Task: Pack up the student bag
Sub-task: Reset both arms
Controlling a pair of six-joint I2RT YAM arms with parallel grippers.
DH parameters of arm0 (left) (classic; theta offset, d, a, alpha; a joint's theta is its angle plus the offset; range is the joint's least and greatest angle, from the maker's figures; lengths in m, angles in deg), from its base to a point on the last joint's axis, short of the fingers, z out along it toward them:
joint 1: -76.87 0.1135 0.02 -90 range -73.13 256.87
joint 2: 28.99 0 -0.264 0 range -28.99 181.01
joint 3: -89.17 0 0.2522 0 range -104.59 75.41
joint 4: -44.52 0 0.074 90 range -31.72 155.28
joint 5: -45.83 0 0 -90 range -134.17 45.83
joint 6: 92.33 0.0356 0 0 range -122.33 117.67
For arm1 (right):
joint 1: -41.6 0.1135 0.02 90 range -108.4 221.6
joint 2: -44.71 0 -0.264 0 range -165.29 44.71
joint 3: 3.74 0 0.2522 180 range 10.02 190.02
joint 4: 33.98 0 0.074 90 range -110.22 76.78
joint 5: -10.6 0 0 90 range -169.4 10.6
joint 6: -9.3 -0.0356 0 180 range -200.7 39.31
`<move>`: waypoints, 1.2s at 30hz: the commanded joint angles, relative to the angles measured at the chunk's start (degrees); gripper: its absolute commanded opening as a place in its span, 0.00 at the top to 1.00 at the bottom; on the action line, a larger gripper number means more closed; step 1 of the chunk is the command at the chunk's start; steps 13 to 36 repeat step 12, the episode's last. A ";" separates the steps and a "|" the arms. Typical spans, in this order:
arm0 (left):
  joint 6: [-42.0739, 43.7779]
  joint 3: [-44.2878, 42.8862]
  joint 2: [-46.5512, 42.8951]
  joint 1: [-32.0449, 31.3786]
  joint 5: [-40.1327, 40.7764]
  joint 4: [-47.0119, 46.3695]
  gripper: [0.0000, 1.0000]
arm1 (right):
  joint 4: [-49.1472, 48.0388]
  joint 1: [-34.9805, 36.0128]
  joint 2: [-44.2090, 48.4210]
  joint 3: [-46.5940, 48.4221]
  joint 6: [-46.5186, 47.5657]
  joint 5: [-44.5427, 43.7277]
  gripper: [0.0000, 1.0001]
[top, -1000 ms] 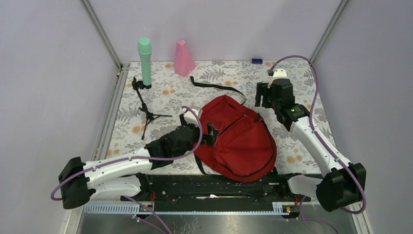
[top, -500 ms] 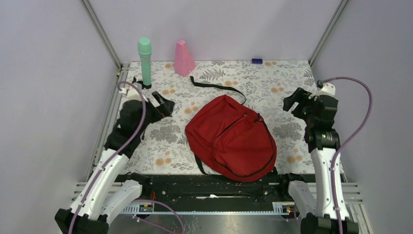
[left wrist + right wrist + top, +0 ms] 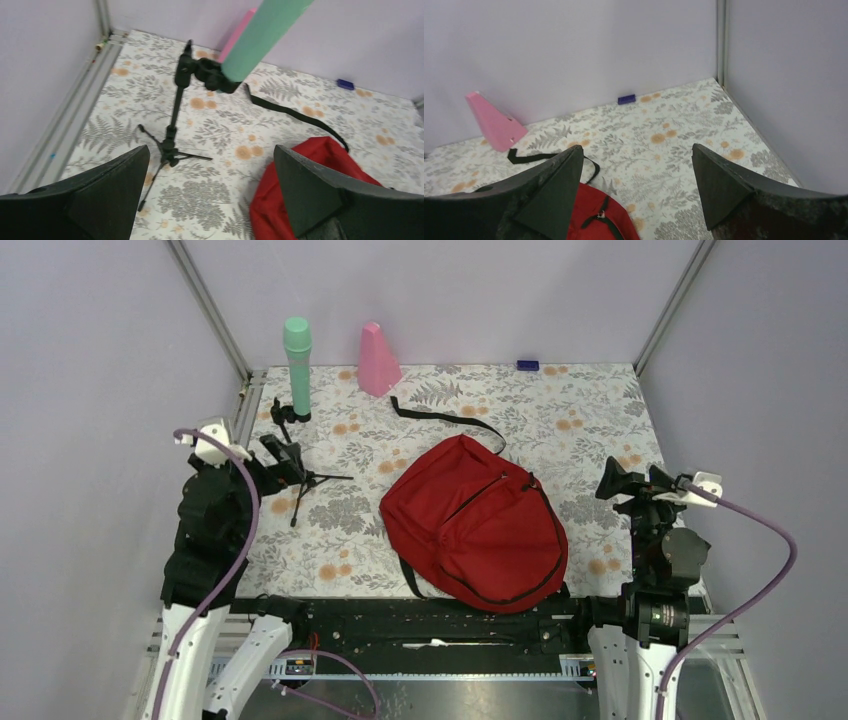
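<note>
The red student bag (image 3: 475,523) lies flat in the middle of the floral table, zippers shut, one black strap (image 3: 445,417) trailing toward the back. It also shows in the left wrist view (image 3: 320,190) and the right wrist view (image 3: 596,217). My left gripper (image 3: 283,456) is open and empty, raised at the left side, well clear of the bag. My right gripper (image 3: 632,483) is open and empty, raised at the right side, apart from the bag.
A green cylinder (image 3: 297,365) stands at the back left with a small black tripod (image 3: 300,470) standing in front of it. A pink cone-shaped thing (image 3: 377,360) stands at the back, a small blue block (image 3: 527,365) by the back wall. A metal rail (image 3: 225,490) runs along the left edge.
Both arms have pulled back from the bag to the sides and lifted. The left gripper left the bag's left edge; the right gripper moved farther out to the right. The bag stays put.
</note>
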 commanded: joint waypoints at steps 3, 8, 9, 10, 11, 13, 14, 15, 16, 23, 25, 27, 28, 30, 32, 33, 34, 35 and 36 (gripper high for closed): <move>4.47 9.24 -3.59 0.27 7.11 -4.50 0.01 | -9.14 -0.25 3.90 -5.95 3.50 -3.50 0.14; 4.87 12.32 -4.75 0.27 5.79 -6.96 0.01 | -9.15 -0.25 3.43 -6.03 3.73 -3.39 0.14; 5.51 12.57 -4.73 0.33 4.79 -7.10 0.01 | -9.15 -0.25 3.19 -6.20 3.54 -3.44 0.14; 5.51 12.83 -4.66 0.28 4.53 -7.29 0.01 | -9.15 -0.25 2.95 -6.30 3.42 -3.47 0.14; 5.13 12.83 -4.73 0.27 4.38 -7.26 0.01 | -9.15 -0.25 2.72 -6.20 3.41 -3.26 0.14; 4.73 12.83 -5.12 0.27 4.25 -7.24 0.01 | -9.15 -0.25 2.51 -6.02 3.46 -2.88 0.14; 4.73 12.83 -5.12 0.27 4.25 -7.24 0.01 | -9.15 -0.25 2.51 -6.02 3.46 -2.88 0.14; 4.73 12.83 -5.12 0.27 4.25 -7.24 0.01 | -9.15 -0.25 2.51 -6.02 3.46 -2.88 0.14; 4.73 12.83 -5.12 0.27 4.25 -7.24 0.01 | -9.15 -0.25 2.51 -6.02 3.46 -2.88 0.14; 4.73 12.83 -5.12 0.27 4.25 -7.24 0.01 | -9.15 -0.25 2.51 -6.02 3.46 -2.88 0.14; 4.73 12.83 -5.12 0.27 4.25 -7.24 0.01 | -9.15 -0.25 2.51 -6.02 3.46 -2.88 0.14; 4.73 12.83 -5.12 0.27 4.25 -7.24 0.01 | -9.15 -0.25 2.51 -6.02 3.46 -2.88 0.14; 4.73 12.83 -5.12 0.27 4.25 -7.24 0.01 | -9.15 -0.25 2.51 -6.02 3.46 -2.88 0.14; 4.73 12.83 -5.12 0.27 4.25 -7.24 0.01 | -9.15 -0.25 2.51 -6.02 3.46 -2.88 0.14; 4.73 12.83 -5.12 0.27 4.25 -7.24 0.01 | -9.15 -0.25 2.51 -6.02 3.46 -2.88 0.14; 4.73 12.83 -5.12 0.27 4.25 -7.24 0.01 | -9.15 -0.25 2.51 -6.02 3.46 -2.88 0.14; 4.73 12.83 -5.12 0.27 4.25 -7.24 0.01 | -9.15 -0.25 2.51 -6.02 3.46 -2.88 0.14; 4.73 12.83 -5.12 0.27 4.25 -7.24 0.01 | -9.15 -0.25 2.51 -6.02 3.46 -2.88 0.14; 4.73 12.83 -5.12 0.27 4.25 -7.24 0.01 | -9.15 -0.25 2.51 -6.02 3.46 -2.88 0.14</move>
